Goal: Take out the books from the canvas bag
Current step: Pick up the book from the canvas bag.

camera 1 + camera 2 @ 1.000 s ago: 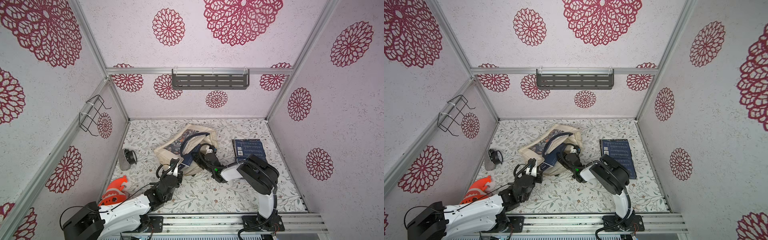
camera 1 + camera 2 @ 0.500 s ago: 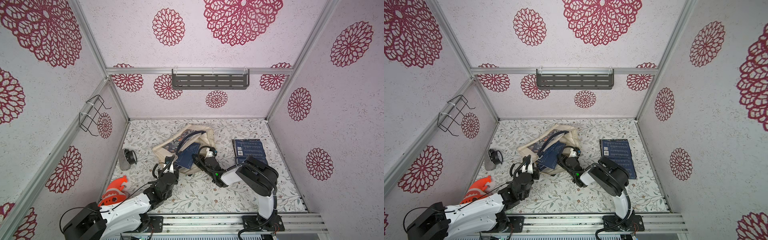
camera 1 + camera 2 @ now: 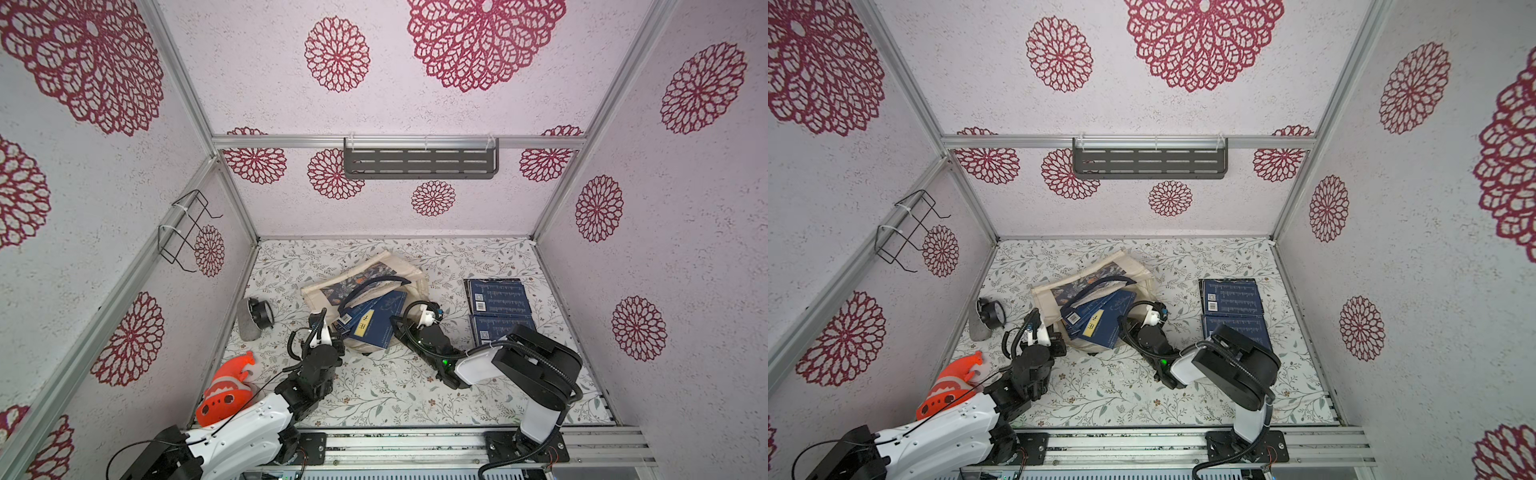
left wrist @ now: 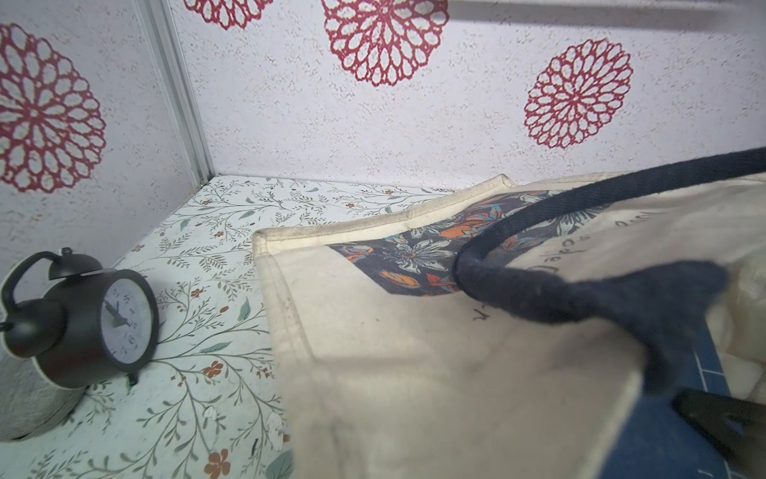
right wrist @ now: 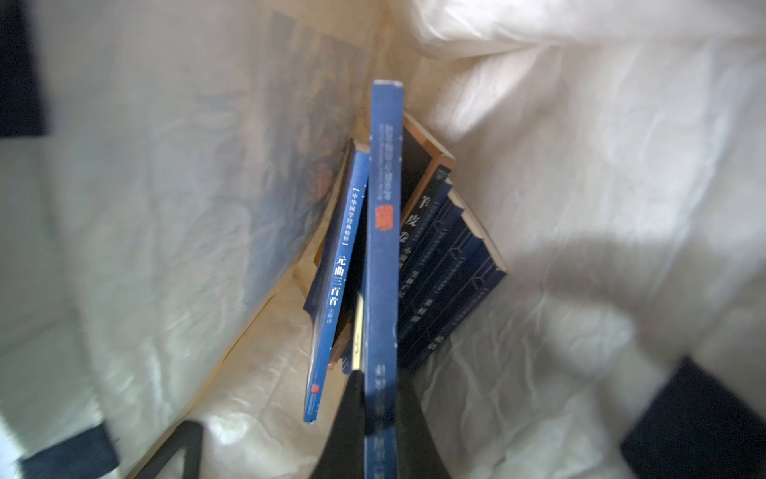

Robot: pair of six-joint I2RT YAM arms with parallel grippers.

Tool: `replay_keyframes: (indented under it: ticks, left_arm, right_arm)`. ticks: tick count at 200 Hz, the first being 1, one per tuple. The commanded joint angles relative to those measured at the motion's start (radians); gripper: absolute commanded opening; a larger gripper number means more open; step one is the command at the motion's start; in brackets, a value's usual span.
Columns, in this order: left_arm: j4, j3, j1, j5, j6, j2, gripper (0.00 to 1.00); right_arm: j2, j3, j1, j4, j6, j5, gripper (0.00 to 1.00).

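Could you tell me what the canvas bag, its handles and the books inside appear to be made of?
Canvas bag: matte cream woven cloth, creased, stitched hems. Handles: navy webbing, fuzzy weave. Books: likely paperbacks, thin blue covers with slight sheen, tan page edges.

The canvas bag (image 3: 405, 268) lies on its side on the tabletop (image 3: 374, 386). Its cream cloth is crumpled, the navy floral panel faces up, and a navy handle (image 4: 539, 209) loops over the mouth. Dark-blue books (image 3: 376, 320) fan out of that mouth, the top one bearing a yellow label. Deeper inside, more books (image 5: 447, 257) lean in a slanted stack. One blue book (image 5: 383, 249) stands edge-on there, clamped between the fingers of the right hand (image 5: 379, 419). To the right of the bag, well apart, other books (image 3: 496, 297) lie flat in two piles, white barcodes showing.
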Motion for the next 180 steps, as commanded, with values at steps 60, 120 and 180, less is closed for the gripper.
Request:
replay_keyframes:
  ticks: [60,120,180]
  left_arm:
    - [-0.005,0.017,0.005,0.050,-0.029,-0.015,0.00]
    - [-0.027,0.034,0.005,0.065,-0.034,-0.001,0.00]
    - [-0.040,0.039,0.005,0.066,-0.042,-0.003,0.00]
  right_arm:
    - [-0.185,-0.068,0.034,-0.006,-0.072,0.034,0.00]
    - [-0.327,-0.126,0.034,-0.089,-0.122,0.053,0.00]
    - [-0.585,-0.178,0.034,-0.217,-0.280,0.092,0.00]
